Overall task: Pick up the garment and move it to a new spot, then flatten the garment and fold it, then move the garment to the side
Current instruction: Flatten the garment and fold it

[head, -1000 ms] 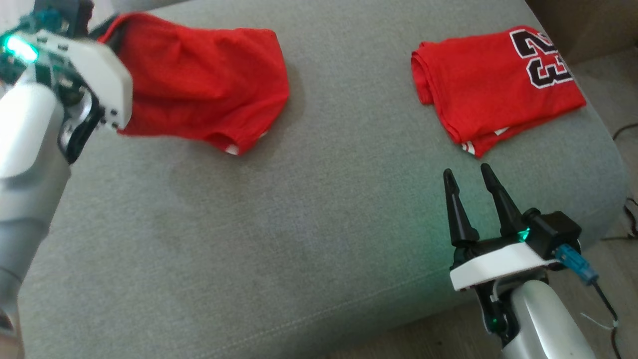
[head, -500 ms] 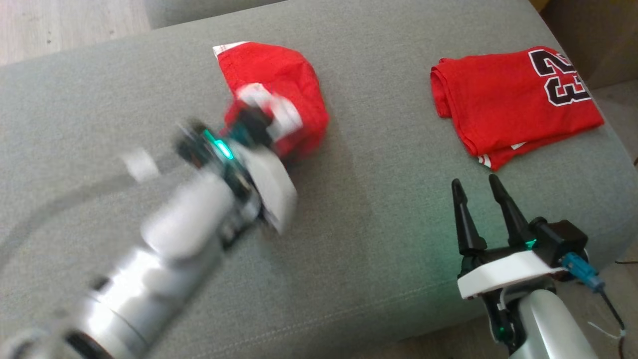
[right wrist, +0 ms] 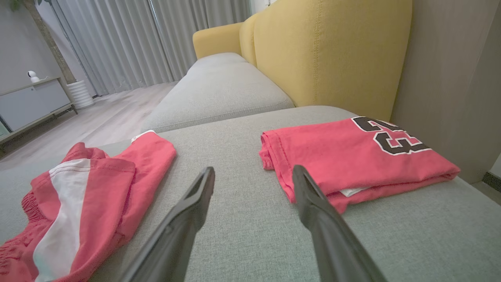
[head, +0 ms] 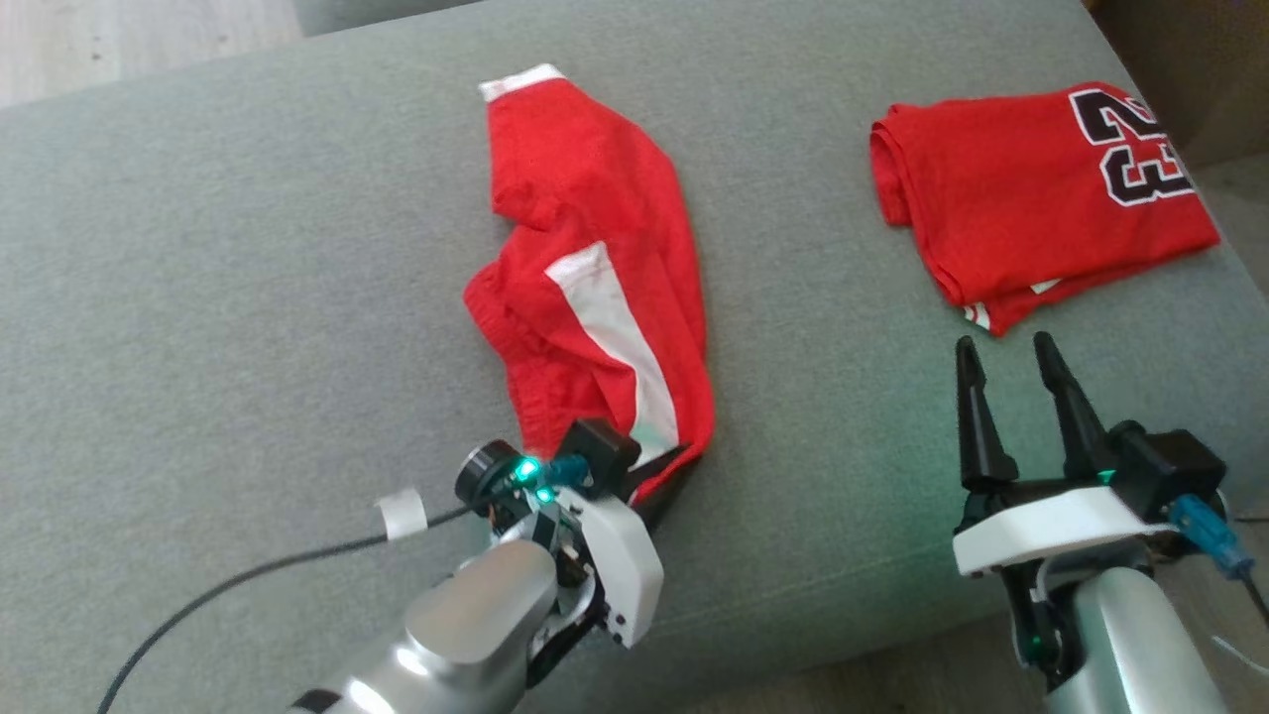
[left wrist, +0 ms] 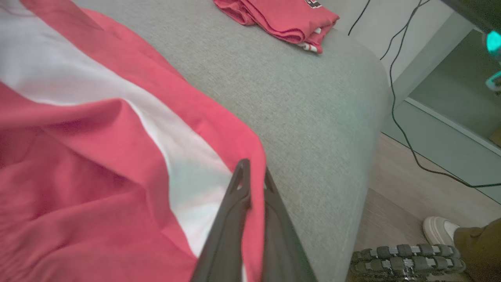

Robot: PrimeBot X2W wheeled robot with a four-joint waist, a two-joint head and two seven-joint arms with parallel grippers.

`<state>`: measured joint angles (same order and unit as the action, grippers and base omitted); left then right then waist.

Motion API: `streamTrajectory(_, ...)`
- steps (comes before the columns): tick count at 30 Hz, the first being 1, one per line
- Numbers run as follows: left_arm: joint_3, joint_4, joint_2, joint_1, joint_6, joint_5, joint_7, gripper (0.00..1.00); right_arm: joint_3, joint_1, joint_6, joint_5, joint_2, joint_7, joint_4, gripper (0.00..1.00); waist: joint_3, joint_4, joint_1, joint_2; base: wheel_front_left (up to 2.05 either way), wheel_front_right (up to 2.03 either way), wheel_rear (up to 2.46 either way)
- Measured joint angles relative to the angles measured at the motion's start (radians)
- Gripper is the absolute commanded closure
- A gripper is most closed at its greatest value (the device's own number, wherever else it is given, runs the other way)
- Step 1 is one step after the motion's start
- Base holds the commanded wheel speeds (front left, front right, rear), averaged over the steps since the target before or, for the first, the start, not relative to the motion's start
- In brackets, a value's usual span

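Observation:
The garment (head: 595, 248) is a pair of red shorts with a white side stripe, lying crumpled and stretched front to back in the middle of the grey cushion (head: 248, 297). My left gripper (head: 662, 483) is at its near end, shut on the red hem. In the left wrist view the fingers (left wrist: 252, 172) pinch that edge of the garment (left wrist: 98, 156). My right gripper (head: 1006, 347) stands open near the cushion's front right, empty. In the right wrist view the right gripper (right wrist: 253, 172) points between the garment (right wrist: 86, 196) and a folded jersey.
A folded red jersey with the number 23 (head: 1031, 188) lies at the cushion's far right. A yellow sofa back (right wrist: 332, 51) rises behind it. A black cable (head: 248, 575) trails from my left arm. A person's shoe (left wrist: 436, 231) stands on the floor beyond the cushion's edge.
My left arm has swung from the far left to the front middle, pulling the garment with it; the garment now lies drawn out lengthwise. The head view shifted slightly. The right gripper stayed open.

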<state>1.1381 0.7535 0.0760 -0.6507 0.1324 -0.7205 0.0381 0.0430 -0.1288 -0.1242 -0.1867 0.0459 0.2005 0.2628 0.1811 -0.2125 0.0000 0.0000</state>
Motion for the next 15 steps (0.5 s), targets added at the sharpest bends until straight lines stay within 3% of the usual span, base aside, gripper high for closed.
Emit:
streamTrajectory(8, 0.005, 0.001, -0.013, 0.019, -0.023, 0.000, 0.102, 0.00, -0.036, 0.023, 0.000, 0.019, 0.000, -0.013, -0.015, 0.00, -0.036, 0.046, 0.0000, 0.0000, 0.00, 0.00, 0.00)
streamTrajectory(15, -0.056, -0.087, 0.015, 0.049, -0.091, -0.018, 0.167, 0.00, -0.053, 0.060, 0.000, 0.021, -0.001, -0.022, -0.022, 0.00, -0.089, 0.104, -0.0001, 0.0000, 0.00, 0.00, 0.00)
